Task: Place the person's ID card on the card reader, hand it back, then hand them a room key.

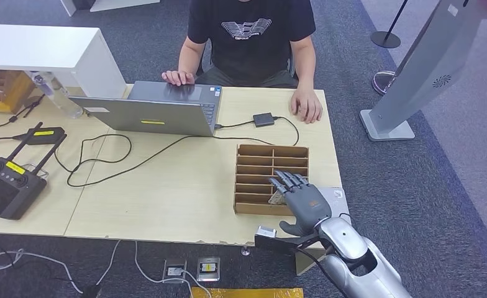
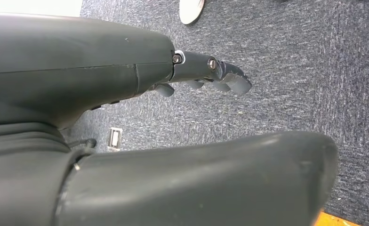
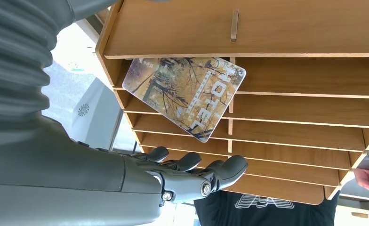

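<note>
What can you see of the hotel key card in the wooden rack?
The hotel key card is a thin rounded-corner rectangle, glossy, printed with autumn trees in yellow and brown and large pale "HOTEL" lettering. It stands tilted in the wooden slotted rack, near its right-hand front corner as the head view shows it, its lower edge in the front slot, behind the front panel. The right hand hovers over it with fingers spread; contact cannot be told.

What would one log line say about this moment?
right hand: open, over wooden rack | hotel card: standing tilted in rack, not held | left hand: hanging over carpet, holding nothing | person: seated at table
</note>
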